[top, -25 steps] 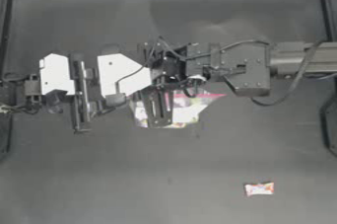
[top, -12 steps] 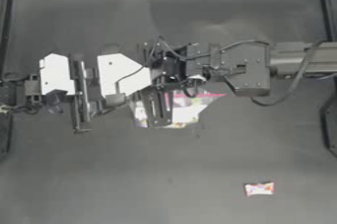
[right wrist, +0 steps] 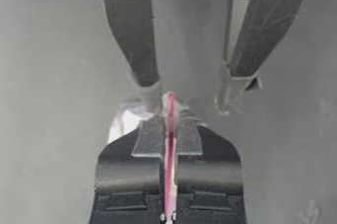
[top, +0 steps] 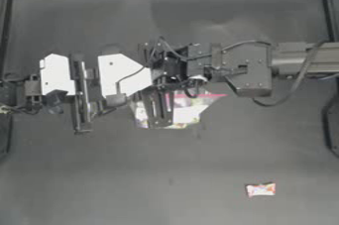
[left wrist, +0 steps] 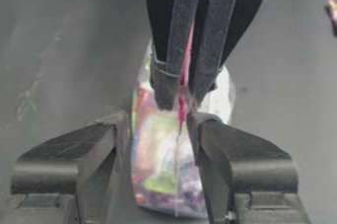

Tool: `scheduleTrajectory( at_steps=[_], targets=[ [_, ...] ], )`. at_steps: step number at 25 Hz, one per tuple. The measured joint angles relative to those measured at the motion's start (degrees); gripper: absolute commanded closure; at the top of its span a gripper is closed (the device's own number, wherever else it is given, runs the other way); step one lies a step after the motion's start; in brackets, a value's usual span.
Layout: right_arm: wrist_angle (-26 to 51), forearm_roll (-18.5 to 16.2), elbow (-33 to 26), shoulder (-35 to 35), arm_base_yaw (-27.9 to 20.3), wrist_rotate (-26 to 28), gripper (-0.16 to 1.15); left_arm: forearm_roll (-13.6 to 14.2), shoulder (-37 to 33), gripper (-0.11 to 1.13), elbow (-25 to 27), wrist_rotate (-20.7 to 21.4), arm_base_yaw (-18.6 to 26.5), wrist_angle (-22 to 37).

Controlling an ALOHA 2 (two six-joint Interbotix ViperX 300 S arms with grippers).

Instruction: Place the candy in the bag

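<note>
1. Clamping the bag (top: 179, 110) at its pink seal strip (right wrist: 170, 119), the right gripper (right wrist: 169, 124) is seen mid-table.
2. The left gripper (left wrist: 158, 124) is spread apart, straddling the bag.
3. The candy (top: 260, 189) is found well apart, ringed by bare table (top: 99, 179).

Bag (top: 179, 110): clear plastic zip pouch, pink-red seal strip along mouth, yellow, white and pink contents showing through. Sits near desk middle, held edge-up, strip running along its upper edge. Right tool (right wrist: 169, 119) pinches seal strip between closed jaws. Left tool (left wrist: 156, 124) straddles pouch, jaws apart, one on each side of it.

Candy (top: 260, 189): small rectangular wrapped sweet, white wrapper with orange-red and greenish marks. Lies flat on desk, alone, well apart from bag, toward near right part.
</note>
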Motion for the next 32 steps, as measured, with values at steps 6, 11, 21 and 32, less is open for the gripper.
scheduleTrajectory(
  at_steps=[6, 11, 21, 32],
  targets=[
    [-0.1, 0.0, 0.1, 0.0, 0.0, 0.0, 0.92, 0.0, 0.0, 0.22, 0.1, -0.1, -0.3, -0.2],
    [-0.2, 0.0, 0.1, 0.0, 0.0, 0.0, 0.92, 0.0, 0.3, 0.22, 0.0, -0.3, -0.8, -0.2],
    [-0.2, 0.0, 0.2, 0.0, 0.0, -0.1, 0.92, 0.0, 2.4, 0.23, -1.8, -0.2, -1.3, 0.4],
    [-0.4, 0.0, 0.6, 0.0, 0.0, -0.1, 0.92, 0.0, 1.8, 0.23, -1.6, -0.2, -1.4, 1.1]
  ],
)
